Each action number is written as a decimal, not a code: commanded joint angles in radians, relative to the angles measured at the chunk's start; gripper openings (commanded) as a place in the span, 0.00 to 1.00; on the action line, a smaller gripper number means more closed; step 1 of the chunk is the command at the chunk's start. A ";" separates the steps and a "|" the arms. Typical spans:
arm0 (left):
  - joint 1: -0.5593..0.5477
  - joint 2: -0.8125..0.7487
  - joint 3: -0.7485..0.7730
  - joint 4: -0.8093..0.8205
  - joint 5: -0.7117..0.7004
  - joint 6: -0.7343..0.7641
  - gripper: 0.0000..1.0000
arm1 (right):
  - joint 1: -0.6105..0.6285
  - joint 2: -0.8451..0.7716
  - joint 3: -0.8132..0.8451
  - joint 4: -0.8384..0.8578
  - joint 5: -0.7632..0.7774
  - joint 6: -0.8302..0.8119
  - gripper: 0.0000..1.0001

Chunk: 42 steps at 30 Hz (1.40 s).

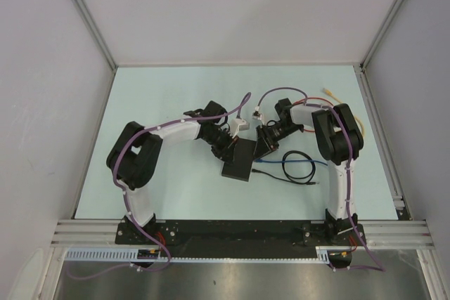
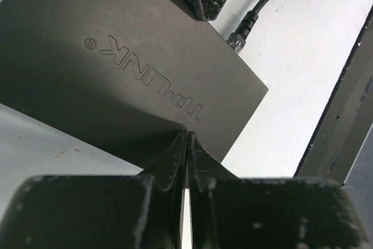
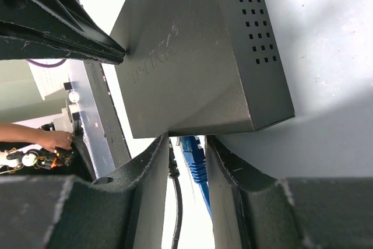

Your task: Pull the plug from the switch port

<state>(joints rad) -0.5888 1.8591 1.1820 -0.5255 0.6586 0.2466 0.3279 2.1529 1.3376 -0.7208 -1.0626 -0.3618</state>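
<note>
Top external view: two black robot arms reach inward over a pale table (image 1: pixel 176 194) and meet at the switch (image 1: pixel 238 163), a flat matte-black box lying near the middle of the table, slightly toward the near edge. The left gripper (image 1: pixel 226 147) sits at the switch's left side. The right gripper (image 1: pixel 266 142) is at the switch's right side. A blue cable (image 1: pixel 299 163) and a looped black cable (image 1: pixel 281 175) lie on the table to the right of the switch.

Left wrist view: the left gripper's two fingers are pressed together with only a hairline slit between them. Their tips rest against the near edge of the switch's top, just below the embossed TP-LINK lettering. They hold nothing between them. A black plug (image 2: pixel 239 34) sits at the switch's far edge, beside one finger of the right gripper.

Right wrist view: the right gripper's fingers stand partly apart, one on each side of a blue plug (image 3: pixel 192 157) seated in the edge of the switch that faces the camera. The black cable runs down through the same gap, next to the blue plug. The fingers are very close to the plug, but whether they already pinch it cannot be told. The left gripper's closed tips touch the switch's far corner.
</note>
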 commanded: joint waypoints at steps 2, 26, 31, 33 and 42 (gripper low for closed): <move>0.004 0.029 -0.001 0.009 -0.093 0.057 0.06 | -0.006 0.048 0.023 0.034 0.043 -0.025 0.35; 0.001 0.055 0.031 0.004 -0.088 0.045 0.08 | 0.005 0.131 0.133 -0.232 0.066 -0.237 0.30; 0.001 0.055 0.031 0.005 -0.086 0.045 0.09 | 0.003 0.134 0.156 -0.224 0.073 -0.232 0.38; 0.000 0.058 0.034 0.005 -0.086 0.045 0.09 | -0.003 0.137 0.167 -0.239 0.073 -0.253 0.38; 0.000 0.064 0.042 0.002 -0.089 0.043 0.10 | -0.024 0.294 0.325 -0.497 0.035 -0.422 0.31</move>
<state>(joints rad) -0.5888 1.8862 1.2190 -0.5255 0.6548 0.2462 0.3172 2.3562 1.6070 -1.1336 -1.0946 -0.6464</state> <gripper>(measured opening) 0.099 0.315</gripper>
